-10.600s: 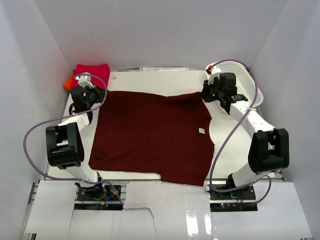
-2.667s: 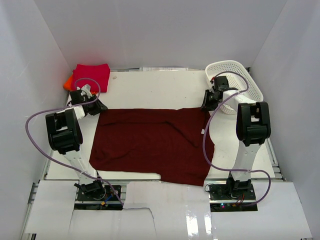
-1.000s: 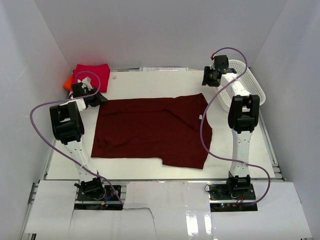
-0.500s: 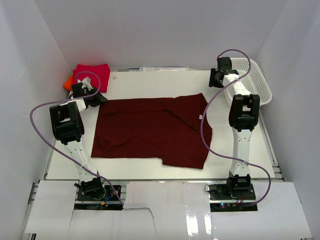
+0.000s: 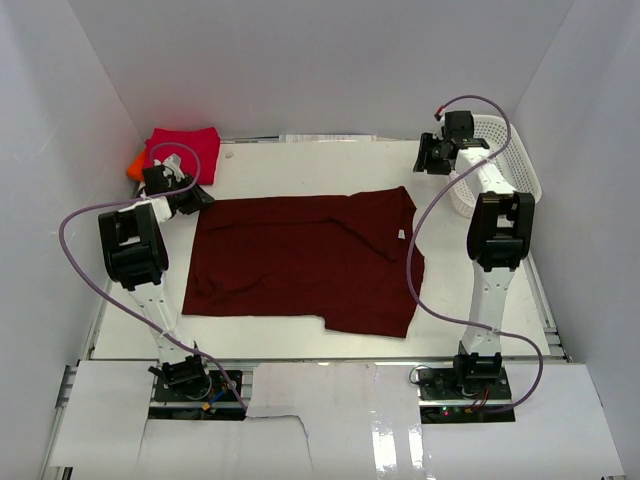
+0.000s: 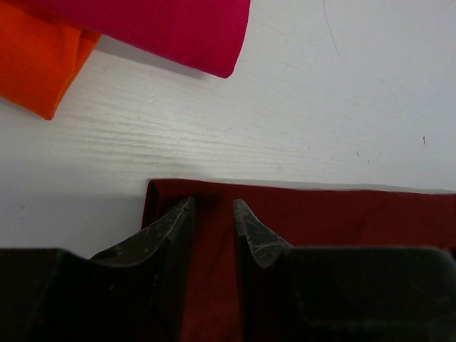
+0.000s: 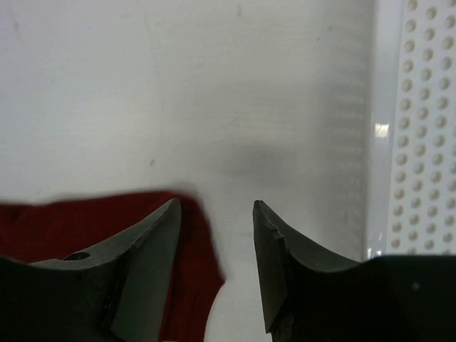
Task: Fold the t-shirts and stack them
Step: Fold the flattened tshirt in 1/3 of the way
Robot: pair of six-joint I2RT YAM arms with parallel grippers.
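Note:
The dark maroon t-shirt lies folded in half on the white table, its small white neck label near the right edge. My left gripper sits low over the shirt's far left corner, jaws open a little with flat cloth showing in the gap. My right gripper hangs open and empty above the shirt's far right corner; between its fingers bare table and the shirt's edge show. The crimson-red t-shirt lies folded at the far left on the orange one.
A white mesh basket stands at the far right corner, close to my right arm; its perforated wall fills the right edge of the right wrist view. The red and orange folds lie just beyond my left fingers. White walls enclose the table.
My right gripper has shifted slightly to the right beside the basket, and the basket has moved a little. The left gripper has come down, and the maroon shirt lies farther from the near table edge.

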